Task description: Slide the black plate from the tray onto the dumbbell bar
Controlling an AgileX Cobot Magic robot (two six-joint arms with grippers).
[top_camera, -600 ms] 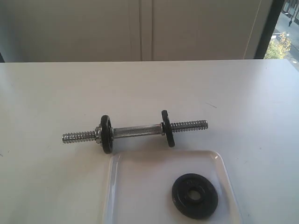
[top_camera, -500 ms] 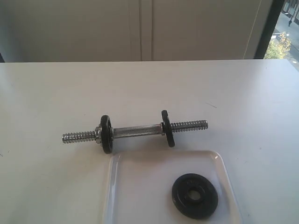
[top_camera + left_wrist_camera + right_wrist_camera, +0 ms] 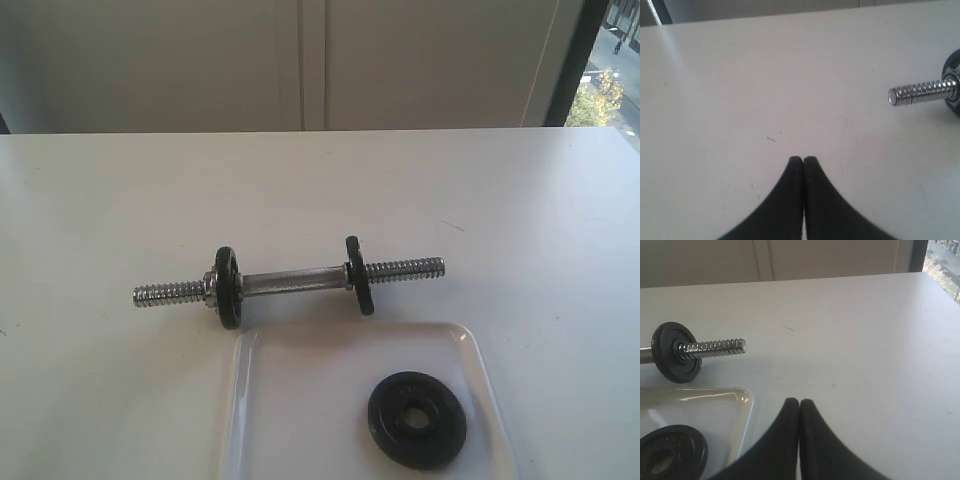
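Lying flat in the tray by the front edge of the table, the black plate sits just in front of the dumbbell bar. The bar runs side to side, with a bare screw end pointing to the table's right edge. The right gripper looks nearer the plate. It is pinched together and empty, and so is the left gripper.

The left tool shows as two black, tapering fingers touching at the tips, with a thin gap between them toward the base, their rounded ends level. The right tool stands the same way: its two black fingers are closed together along a thin seam, the rounded tips side by side and level.
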